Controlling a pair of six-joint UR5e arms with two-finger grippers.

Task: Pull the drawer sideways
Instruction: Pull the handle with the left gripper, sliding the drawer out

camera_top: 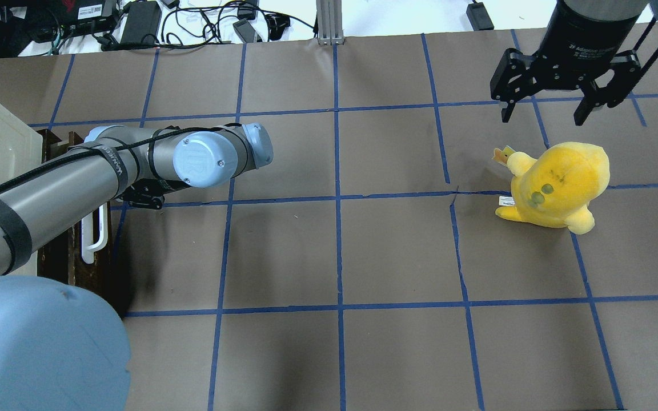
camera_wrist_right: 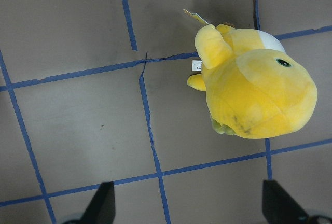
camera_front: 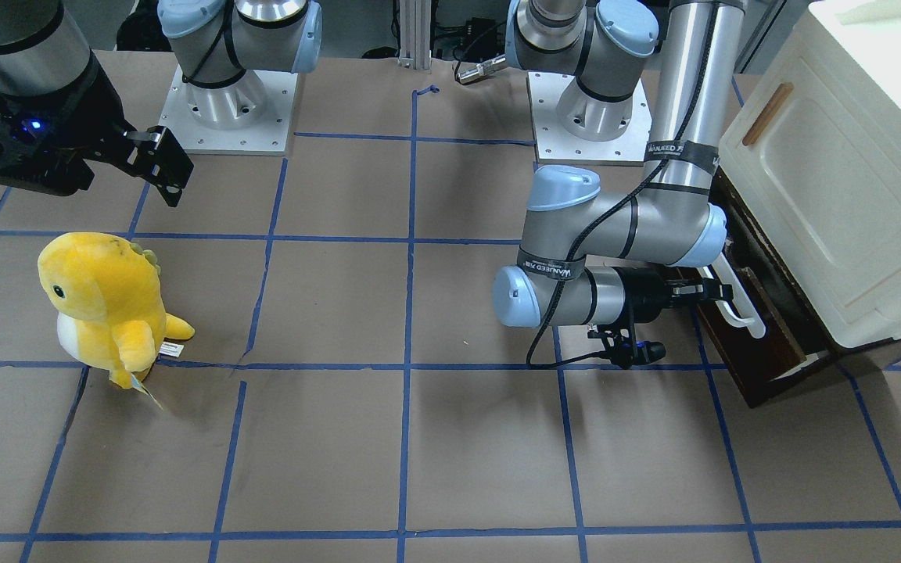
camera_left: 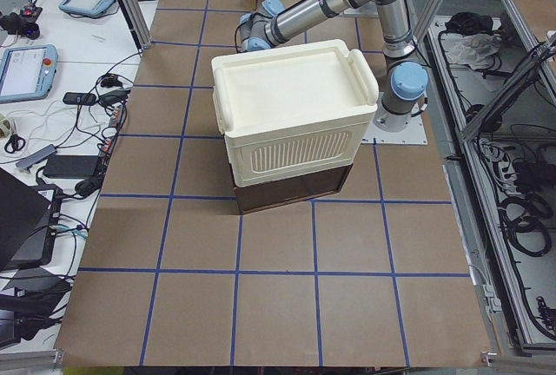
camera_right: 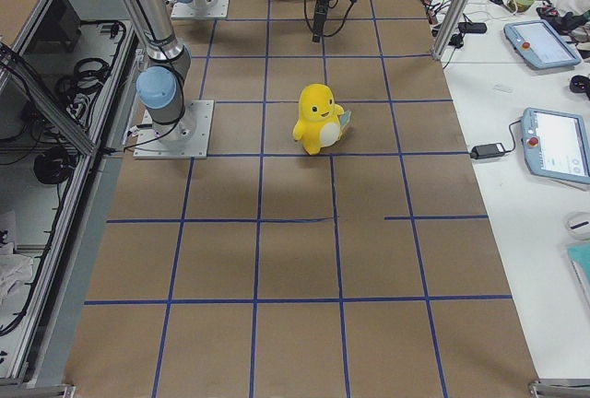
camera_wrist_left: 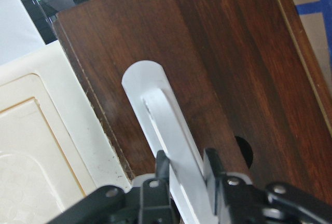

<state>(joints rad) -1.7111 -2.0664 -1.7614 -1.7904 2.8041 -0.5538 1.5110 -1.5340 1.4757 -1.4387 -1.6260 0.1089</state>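
The drawer (camera_front: 759,356) has a dark brown front with a long white bar handle (camera_front: 738,303). It sits under the cream-white cabinet (camera_front: 834,180) and stands slightly out, with a strip of pale inner side showing. My left gripper (camera_front: 720,293) is shut on the handle. In the left wrist view its fingers (camera_wrist_left: 212,164) clamp the white handle (camera_wrist_left: 155,110) from both sides against the brown drawer front (camera_wrist_left: 223,53). My right gripper (camera_top: 543,108) is open and empty, hovering above the table near the yellow plush.
A yellow plush toy (camera_front: 102,305) stands on the brown table on the robot's right side, and also shows below the right wrist camera (camera_wrist_right: 254,89). The cabinet (camera_left: 295,106) stands at the left end of the table. Cables and power bricks (camera_top: 140,23) lie beyond the far edge.
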